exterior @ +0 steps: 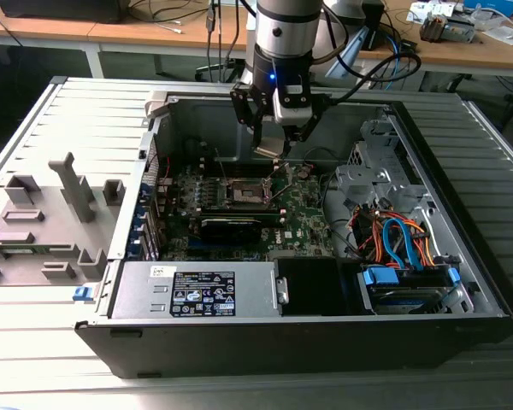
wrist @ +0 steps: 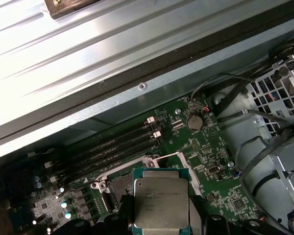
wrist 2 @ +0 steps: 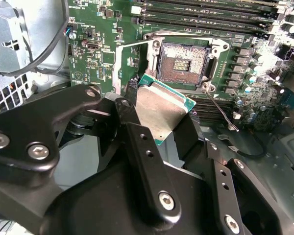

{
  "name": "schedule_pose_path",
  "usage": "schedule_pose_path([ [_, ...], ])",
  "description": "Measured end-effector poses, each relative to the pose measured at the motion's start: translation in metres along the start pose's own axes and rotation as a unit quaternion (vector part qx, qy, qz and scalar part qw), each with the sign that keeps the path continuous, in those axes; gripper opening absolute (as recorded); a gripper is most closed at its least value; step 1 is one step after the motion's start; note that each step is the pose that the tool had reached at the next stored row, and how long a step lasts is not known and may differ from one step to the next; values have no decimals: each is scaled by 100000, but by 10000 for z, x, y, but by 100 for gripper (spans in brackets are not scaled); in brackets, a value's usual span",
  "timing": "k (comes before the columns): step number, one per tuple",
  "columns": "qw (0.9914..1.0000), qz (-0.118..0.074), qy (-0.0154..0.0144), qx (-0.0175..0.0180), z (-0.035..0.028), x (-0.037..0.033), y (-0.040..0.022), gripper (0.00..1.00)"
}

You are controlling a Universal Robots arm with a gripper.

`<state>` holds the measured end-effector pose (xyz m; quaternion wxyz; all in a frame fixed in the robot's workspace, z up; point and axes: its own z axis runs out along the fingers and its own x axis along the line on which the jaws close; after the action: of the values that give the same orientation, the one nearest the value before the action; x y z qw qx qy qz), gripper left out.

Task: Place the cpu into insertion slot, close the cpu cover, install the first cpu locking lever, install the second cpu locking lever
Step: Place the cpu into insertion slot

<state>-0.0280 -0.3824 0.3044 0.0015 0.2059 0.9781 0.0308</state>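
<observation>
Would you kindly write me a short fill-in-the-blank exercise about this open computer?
The gripper holds the chip above the ___ board.
The socket is ___, its contacts bare.
The socket's metal cover is swung ___.
Missing words: green, empty, open.

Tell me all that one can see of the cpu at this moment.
The cpu is a small, flat, square chip. It has a silvery-grey metal top with fine print, on a thin green base whose edge shows around it. The gripper holds it by two opposite edges between black fingers. It hangs in the air above the green board, close to the open, empty socket, and is not yet seated in it.
</observation>
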Motion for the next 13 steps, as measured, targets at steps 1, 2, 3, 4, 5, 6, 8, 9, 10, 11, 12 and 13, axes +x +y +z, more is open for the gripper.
schedule_pose_path([
  [1,100000,19,-5,3,1,0,0,54],
  [2,100000,59,-14,21,3,0,0,54],
  [3,100000,94,-25,42,5,0,0,54],
  [4,100000,140,-38,62,7,0,0,54],
  [5,100000,170,-48,87,7,0,0,54],
  [6,100000,207,-60,105,8,0,-1,54],
  [8,100000,256,-70,120,10,0,-1,54],
  [9,99999,294,-82,138,11,0,-1,54],
  [10,99999,325,-92,153,12,0,-1,54],
  [11,99999,350,-96,164,12,0,-1,54],
  [12,99999,388,-102,176,12,0,-1,54],
  [13,99999,416,-107,183,13,0,-1,54],
])
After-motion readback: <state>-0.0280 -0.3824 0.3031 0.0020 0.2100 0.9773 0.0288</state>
